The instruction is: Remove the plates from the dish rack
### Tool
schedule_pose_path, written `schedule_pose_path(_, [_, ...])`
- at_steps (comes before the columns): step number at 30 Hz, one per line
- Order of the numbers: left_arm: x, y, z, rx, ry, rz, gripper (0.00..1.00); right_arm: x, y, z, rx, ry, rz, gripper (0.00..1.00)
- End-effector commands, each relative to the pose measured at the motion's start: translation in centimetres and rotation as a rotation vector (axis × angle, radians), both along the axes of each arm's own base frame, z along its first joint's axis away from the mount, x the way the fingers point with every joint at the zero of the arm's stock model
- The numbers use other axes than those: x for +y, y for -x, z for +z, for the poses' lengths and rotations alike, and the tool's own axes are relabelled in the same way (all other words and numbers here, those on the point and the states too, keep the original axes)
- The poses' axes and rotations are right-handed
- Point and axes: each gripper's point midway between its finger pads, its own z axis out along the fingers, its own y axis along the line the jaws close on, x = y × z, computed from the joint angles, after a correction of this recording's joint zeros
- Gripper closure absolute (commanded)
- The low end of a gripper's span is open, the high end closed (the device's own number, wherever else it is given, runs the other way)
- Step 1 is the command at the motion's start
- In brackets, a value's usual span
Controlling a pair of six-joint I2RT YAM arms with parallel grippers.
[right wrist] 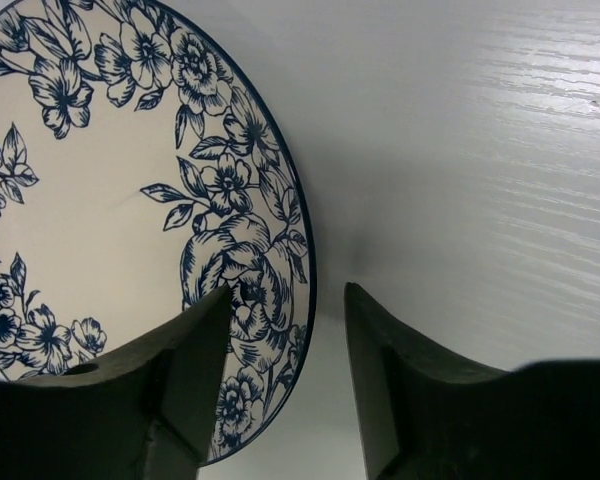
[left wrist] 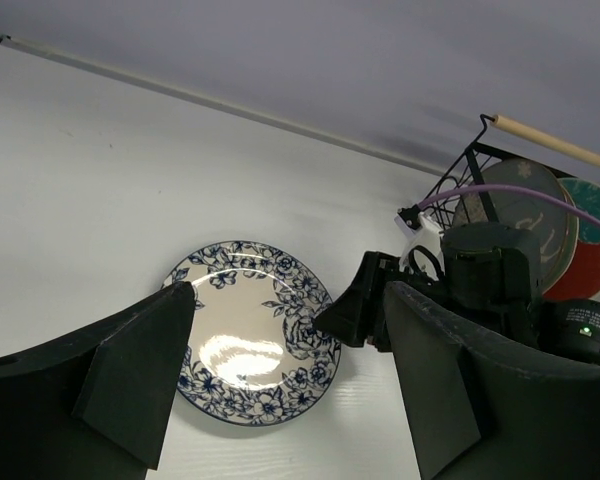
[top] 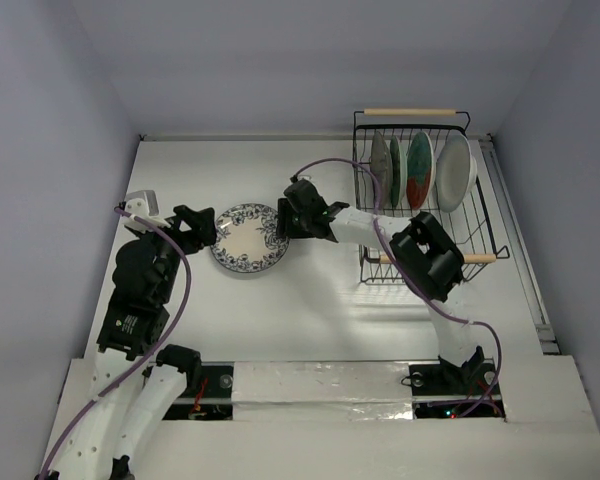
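Pale lavender walls [top: 280, 60] enclose a white table [top: 320, 310], its surface glossy with overhead light.

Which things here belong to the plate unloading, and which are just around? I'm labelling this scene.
Job: blue-floral white round plate; black wire dish rack with wooden handles; teal-and-red plate and plain white plate standing in it.
Just around: purple cables; white table.

The white desk [top: 310, 320] carries a blue-floral plate [top: 248, 238] lying flat and, well apart, a black wire dish rack [top: 412, 112].
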Motion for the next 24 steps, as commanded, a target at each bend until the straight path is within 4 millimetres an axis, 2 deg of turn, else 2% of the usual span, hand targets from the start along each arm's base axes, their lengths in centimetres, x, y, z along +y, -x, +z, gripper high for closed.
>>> schedule_pose_path(1, [-0.3, -0.4, 0.8, -0.038, 0.016, -0.013, 0.26, 0.3, -1.0, 2.5, -0.072, 0.003, -0.007, 0.40])
schedule_pose_path(3, [-0.3, -0.3, 0.9, -0.042, 0.017, -0.012, 0.26, 0.1, -1.1, 3.4, -0.091, 0.005, -0.002, 0.36])
schedule_pose_path(4, [-0.3, -0.3, 0.9, -0.042, 0.017, -0.010, 0.26, 0.1, -1.3, 5.1, -0.119, -0.008, -0.002, 0.31])
schedule_pose_path(7, [-0.1, -0.2, 0.9, -0.044, 0.014, -0.006, 0.26, 0.0, -1.4, 9.6, -0.198, -0.030, 0.025, 0.28])
schedule_pose_path(8, [-0.1, -0.3, 0.9, -0.044, 0.014, -0.004, 0.26, -0.5, -1.4, 13.1, -0.256, -0.055, 0.023, 0.28])
schedule_pose_path(11, [-0.1, -0.3, 1.0, -0.046, 0.015, -0.003, 0.26, -2.5, -1.7, 18.6, -0.377, -0.028, -0.011, 0.28])
schedule_pose_path(12, [-0.1, -0.3, 1.0, -0.046, 0.013, -0.003, 0.26, -3.7, -1.3, 21.9, -0.440, -0.030, -0.021, 0.28])
schedule_pose_path(14, [-0.1, -0.2, 1.0, -0.047, 0.014, -0.001, 0.26, -5.8, -1.2, 25.1, -0.514, -0.011, -0.082, 0.37])
schedule_pose_path(15, [0.0, -0.2, 1.0, -0.046, 0.012, -0.001, 0.26, -7.5, -0.8, 27.8, -0.563, -0.014, -0.106, 0.43])
schedule_pose_path(16, [0.0, -0.2, 1.0, -0.047, 0.014, -0.001, 0.26, -8.3, -0.5, 28.8, -0.581, -0.011, -0.120, 0.66])
schedule_pose_path(17, [-0.1, -0.2, 1.0, -0.046, 0.013, -0.001, 0.26, -10.7, -1.3, 29.9, -0.599, 0.004, -0.178, 0.80])
schedule_pose_path(18, [-0.1, -0.2, 1.0, -0.047, 0.014, -0.003, 0.26, -12.5, -0.9, 31.5, -0.617, 0.002, -0.203, 0.92])
schedule_pose_path(19, [-0.1, -0.2, 1.0, -0.047, 0.014, -0.003, 0.26, -13.9, -1.1, 32.0, -0.623, 0.007, -0.229, 1.00])
schedule_pose_path(20, [-0.1, -0.2, 0.9, -0.046, 0.013, -0.003, 0.27, -16.5, -1.9, 32.3, -0.626, 0.026, -0.279, 1.00])
schedule_pose_path(21, [-0.1, -0.2, 0.9, -0.046, 0.013, -0.004, 0.28, -18.1, -2.1, 32.4, -0.624, 0.044, -0.303, 1.00])
schedule_pose_path(22, [-0.1, -0.2, 0.9, -0.044, 0.013, -0.004, 0.29, -21.1, -2.6, 33.2, -0.634, 0.054, -0.363, 1.00])
schedule_pose_path(23, [-0.1, -0.2, 0.9, -0.046, 0.013, -0.004, 0.29, -21.4, -2.3, 33.3, -0.633, 0.060, -0.366, 1.00])
schedule_pose_path(24, [-0.2, -0.2, 1.0, -0.047, 0.014, -0.007, 0.30, -24.1, -3.0, 33.2, -0.628, 0.093, -0.427, 1.00])
